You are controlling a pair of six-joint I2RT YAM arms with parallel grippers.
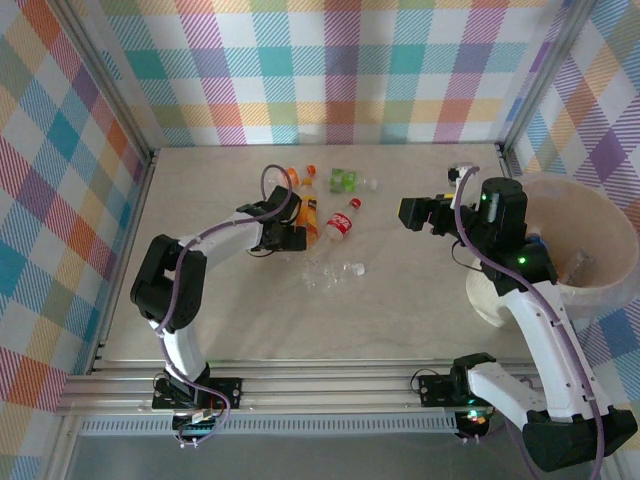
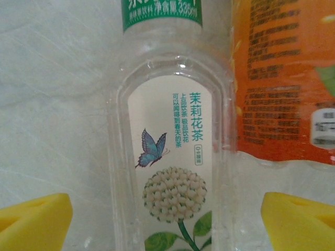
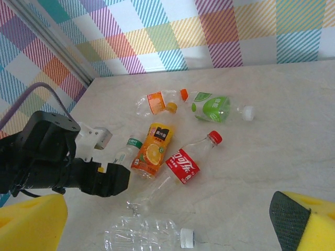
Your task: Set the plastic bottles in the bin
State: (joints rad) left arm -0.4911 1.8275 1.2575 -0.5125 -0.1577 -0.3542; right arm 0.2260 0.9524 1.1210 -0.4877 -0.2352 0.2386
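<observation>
From the top camera, one bin [image 1: 600, 285] stands at the right edge of the worktop [image 1: 200, 300]. The plastic bottles [image 1: 325, 215] lie in one loose cluster mid-worktop, well apart from it. Five count plainly there: one green-labelled bottle [image 1: 345, 180], one orange-labelled bottle [image 1: 308, 215], one red-labelled bottle [image 1: 342, 222], one orange-banded clear bottle [image 1: 293, 176] and one crumpled clear bottle [image 1: 335, 272]. The left claw [image 1: 285, 238] is down at the cluster's left side. The right claw [image 1: 412, 213] hangs between cluster and bin, nearer the bin.

At the left wrist, two yellow pads [image 2: 34, 222] stand spread at the lower corners. One butterfly-labelled bottle [image 2: 167, 157] lies lengthwise between them, with a gap on each side. The orange-labelled bottle [image 2: 282, 78] lies just beside it on the right.

At the right wrist, the right claw's two yellow pads [image 3: 31, 225] are spread wide with the bottle cluster in view between. Six bottles count here: the five named, plus the butterfly-labelled bottle [image 3: 131, 147] just beside the left claw [image 3: 112, 180].
</observation>
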